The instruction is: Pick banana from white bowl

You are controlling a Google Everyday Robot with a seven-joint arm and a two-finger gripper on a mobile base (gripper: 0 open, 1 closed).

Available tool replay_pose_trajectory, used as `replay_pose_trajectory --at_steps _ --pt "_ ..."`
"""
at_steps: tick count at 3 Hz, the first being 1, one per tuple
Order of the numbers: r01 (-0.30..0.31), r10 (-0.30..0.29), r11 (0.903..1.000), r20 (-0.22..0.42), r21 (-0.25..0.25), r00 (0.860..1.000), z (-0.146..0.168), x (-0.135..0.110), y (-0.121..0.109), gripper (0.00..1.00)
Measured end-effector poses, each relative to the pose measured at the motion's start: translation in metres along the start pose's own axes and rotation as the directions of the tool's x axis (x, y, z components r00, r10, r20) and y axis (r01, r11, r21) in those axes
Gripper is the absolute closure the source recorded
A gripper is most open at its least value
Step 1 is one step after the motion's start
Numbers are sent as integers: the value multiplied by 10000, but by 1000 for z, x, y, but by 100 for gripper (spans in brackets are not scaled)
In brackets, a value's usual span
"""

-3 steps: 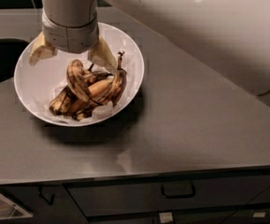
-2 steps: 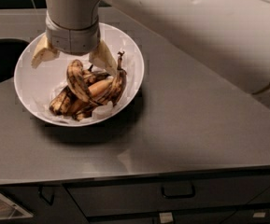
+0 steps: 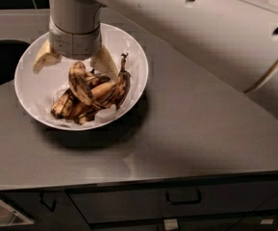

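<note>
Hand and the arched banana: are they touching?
Cannot tell. The camera view shows the open hand low over the bowl, fingers either side of the banana, but from this angle neither a gap nor contact shows plainly.

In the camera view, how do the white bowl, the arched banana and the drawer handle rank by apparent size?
Largest to smallest:
1. white bowl.
2. banana, just below the open gripper that hangs over the bowl.
3. drawer handle, not far from the banana in length but much thinner.
</note>
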State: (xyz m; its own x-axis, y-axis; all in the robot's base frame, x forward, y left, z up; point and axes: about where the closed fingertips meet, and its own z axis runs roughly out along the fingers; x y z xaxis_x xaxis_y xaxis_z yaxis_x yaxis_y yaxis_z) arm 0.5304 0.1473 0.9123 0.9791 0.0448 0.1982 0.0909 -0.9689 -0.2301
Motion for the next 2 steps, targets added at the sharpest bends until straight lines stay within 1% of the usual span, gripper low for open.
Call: replay_pose_trajectory --at_steps 1,2 --pt "247 -247 9997 94 24 9997 6 6 -11 19" --pt "241 -242 9997 94 22 9997 6 6 -11 15"
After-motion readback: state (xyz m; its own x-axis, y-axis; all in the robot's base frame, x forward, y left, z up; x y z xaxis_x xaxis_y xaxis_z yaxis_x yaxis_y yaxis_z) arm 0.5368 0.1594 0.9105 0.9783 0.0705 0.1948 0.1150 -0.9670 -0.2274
